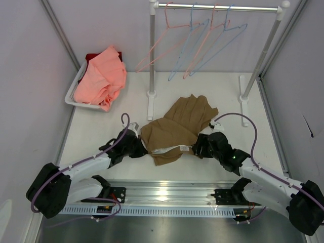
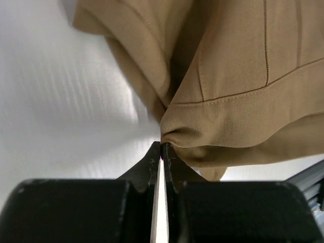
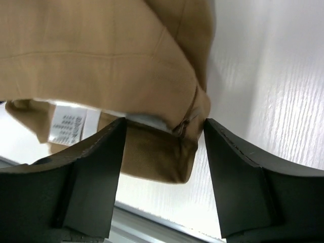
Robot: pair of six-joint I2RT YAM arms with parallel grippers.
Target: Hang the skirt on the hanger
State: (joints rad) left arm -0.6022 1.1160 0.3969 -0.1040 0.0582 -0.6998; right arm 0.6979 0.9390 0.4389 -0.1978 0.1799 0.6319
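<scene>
The tan-brown skirt (image 1: 177, 129) lies crumpled on the white table, its waistband facing the arms. My left gripper (image 1: 142, 147) is at the skirt's left waist corner. In the left wrist view its jaws (image 2: 162, 145) are pressed together on a puckered fold of the skirt (image 2: 243, 76). My right gripper (image 1: 198, 148) is at the right waist corner. It stands open (image 3: 164, 124) with the skirt's corner (image 3: 101, 50) and white lining (image 3: 147, 120) between its fingers, ungripped. Pale blue hangers (image 1: 190, 48) hang on the rail between pink ones (image 1: 162, 48).
A white basket (image 1: 73, 93) at the back left holds a salmon-pink garment (image 1: 101, 76). The clothes rack's posts (image 1: 152, 55) (image 1: 263, 55) and feet stand behind the skirt. A metal rail (image 1: 167, 195) runs along the near edge. Walls close in on both sides.
</scene>
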